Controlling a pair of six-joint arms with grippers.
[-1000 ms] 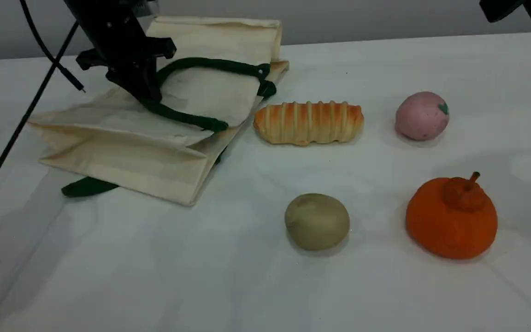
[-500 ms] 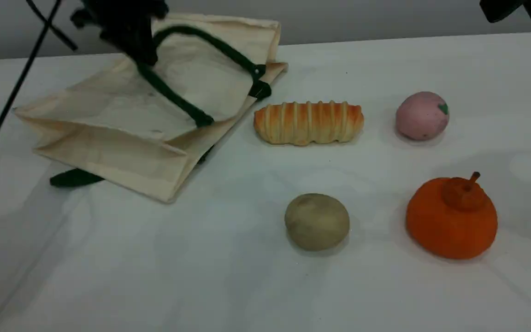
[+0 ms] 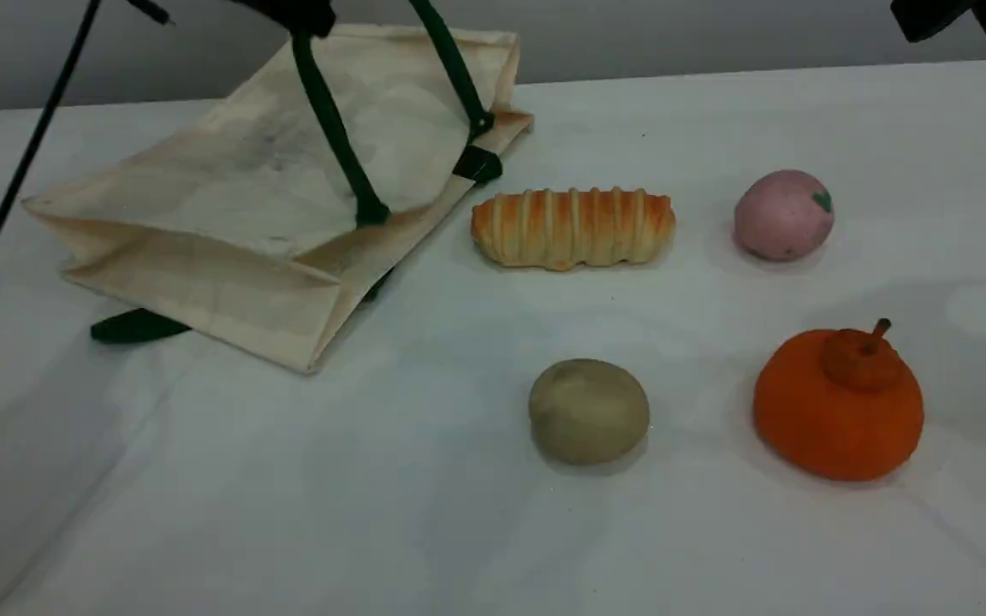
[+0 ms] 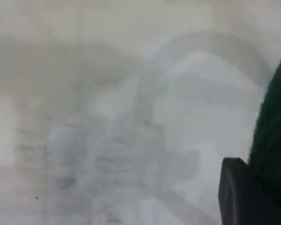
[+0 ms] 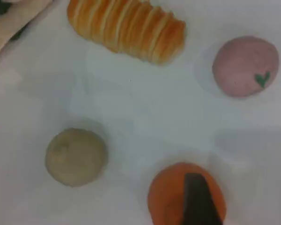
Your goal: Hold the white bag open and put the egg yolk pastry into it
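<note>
The white bag [image 3: 228, 214] lies at the back left, its upper side pulled up by a dark green rope handle [image 3: 335, 128]. My left gripper [image 3: 303, 15] is shut on that handle at the scene's top edge. The left wrist view shows its black fingertip [image 4: 243, 194] against the green rope [image 4: 271, 131], with blurred cream cloth behind. The egg yolk pastry [image 3: 589, 411] sits free on the table near the front, also visible as the tan pastry [image 5: 76, 157] in the right wrist view. Only one fingertip [image 5: 199, 201] of my right gripper shows, above an orange fruit [image 5: 166, 197].
A striped bread loaf [image 3: 573, 227] lies beside the bag's right edge. A pink ball with a green leaf [image 3: 782, 214] sits at the back right, and the orange fruit [image 3: 840, 406] at the front right. A black cable [image 3: 14, 188] slants across the left.
My left gripper has risen out of the top of the scene with the handle, drawing it taut and lifting the bag's upper side. The bag slid slightly left. The food items stayed put.
</note>
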